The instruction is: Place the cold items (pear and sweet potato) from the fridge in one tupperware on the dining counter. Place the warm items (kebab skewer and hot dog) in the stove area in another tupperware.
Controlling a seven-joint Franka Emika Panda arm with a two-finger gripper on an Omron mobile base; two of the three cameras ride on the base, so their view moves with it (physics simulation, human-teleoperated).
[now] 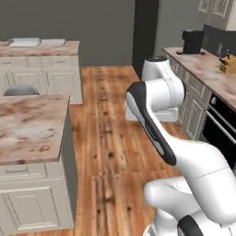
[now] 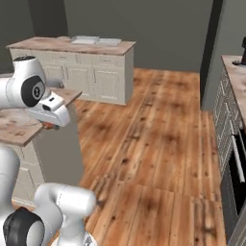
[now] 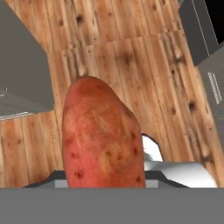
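A reddish-brown sweet potato (image 3: 103,140) stands large in the hand view, over the wooden floor. My gripper (image 2: 52,121) is shut on it, and the fingertips show on either side of it. In the right base view the hand hangs at the corner of the near island counter (image 2: 14,127), with a bit of the sweet potato (image 2: 46,126) showing under it. Two pale shallow tupperware containers (image 1: 25,41) (image 1: 52,42) lie side by side on the far dining counter (image 1: 46,50). They also show in the right base view as two tupperware containers (image 2: 85,39) (image 2: 108,42). The pear, kebab skewer and hot dog are out of view.
A marble-topped island (image 1: 32,124) stands at the left with a grey rounded object (image 1: 20,91) behind it. Along the right wall run a counter with a black coffee machine (image 1: 192,41), a knife block (image 1: 228,64) and a dark oven front (image 1: 221,124). Wooden floor (image 1: 110,138) lies between.
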